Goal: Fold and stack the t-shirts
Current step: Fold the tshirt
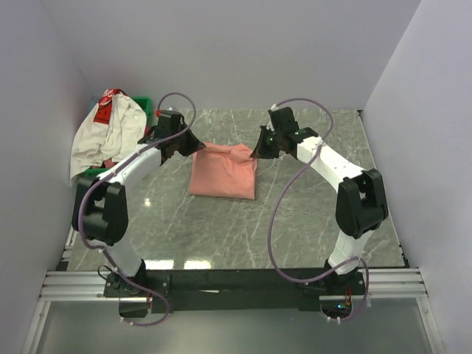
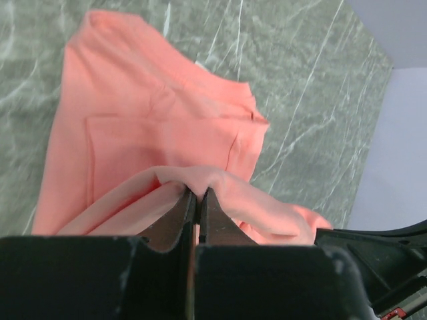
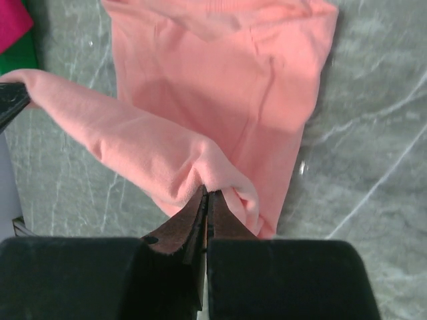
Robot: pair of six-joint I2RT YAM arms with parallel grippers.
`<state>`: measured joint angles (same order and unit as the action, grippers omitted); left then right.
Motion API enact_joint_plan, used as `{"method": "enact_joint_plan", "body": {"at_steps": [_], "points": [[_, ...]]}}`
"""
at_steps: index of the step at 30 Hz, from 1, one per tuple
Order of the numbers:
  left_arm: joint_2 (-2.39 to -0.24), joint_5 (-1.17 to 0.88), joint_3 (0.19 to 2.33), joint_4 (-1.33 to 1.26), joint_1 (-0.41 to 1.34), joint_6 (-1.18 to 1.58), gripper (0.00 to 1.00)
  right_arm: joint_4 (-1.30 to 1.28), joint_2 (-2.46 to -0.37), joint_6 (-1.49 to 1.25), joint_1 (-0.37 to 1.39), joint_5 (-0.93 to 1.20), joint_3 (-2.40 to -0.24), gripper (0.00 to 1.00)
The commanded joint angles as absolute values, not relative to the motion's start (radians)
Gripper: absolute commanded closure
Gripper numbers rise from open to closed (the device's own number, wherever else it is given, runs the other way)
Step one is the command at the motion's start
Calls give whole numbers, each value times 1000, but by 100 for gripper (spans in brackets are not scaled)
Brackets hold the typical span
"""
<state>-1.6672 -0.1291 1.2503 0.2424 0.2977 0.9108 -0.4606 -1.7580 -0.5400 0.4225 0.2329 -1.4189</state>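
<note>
The salmon-pink t-shirt (image 1: 223,172) lies partly folded in the middle of the marble table, its far edge lifted. My left gripper (image 1: 193,145) is shut on its far left corner; the wrist view shows cloth (image 2: 153,127) pinched at the fingertips (image 2: 195,193). My right gripper (image 1: 258,150) is shut on the far right corner, cloth (image 3: 220,87) bunched at its tips (image 3: 207,193). A white t-shirt with a red patch (image 1: 109,125) is heaped on the green tray at far left. A bit of magenta-pink t-shirt (image 3: 12,23) shows at the right wrist view's top left.
The green plastic tray (image 1: 141,103) stands at the far left corner against the wall. White walls close in the table (image 1: 310,206) on the left, back and right. The left gripper's tip (image 3: 10,100) shows at the left edge of the right wrist view.
</note>
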Motion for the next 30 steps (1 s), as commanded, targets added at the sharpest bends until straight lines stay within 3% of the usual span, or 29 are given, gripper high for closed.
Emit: {"method": "enact_joint_plan", "body": {"at_steps": [1,9,12,13,14,16,22,30], "points": [[-1719,-161,1340,163,284,903,99,-448,-1815,-514,388,278,-1509,100],[-1886,-208,1419,97,244,913,99,-515,-2057,-468,344,308,-1758,100],[-1971,-257,1473,68,223,899,75,-535,-2123,-465,319,291,-1824,75],[-1980,-264,1476,54,215,902,58,-534,-2131,-472,311,288,-1830,67],[-1982,-267,1467,13,197,908,53,-537,-2135,-468,304,273,-1848,54],[-1956,-267,1430,-27,177,923,41,-576,-2141,-450,290,233,-1896,46],[-1876,-203,1410,37,160,907,45,-594,-2050,-433,279,176,-1879,43],[-2096,-242,1617,195,187,801,52,-542,-2048,-448,334,158,-1779,45]]}}
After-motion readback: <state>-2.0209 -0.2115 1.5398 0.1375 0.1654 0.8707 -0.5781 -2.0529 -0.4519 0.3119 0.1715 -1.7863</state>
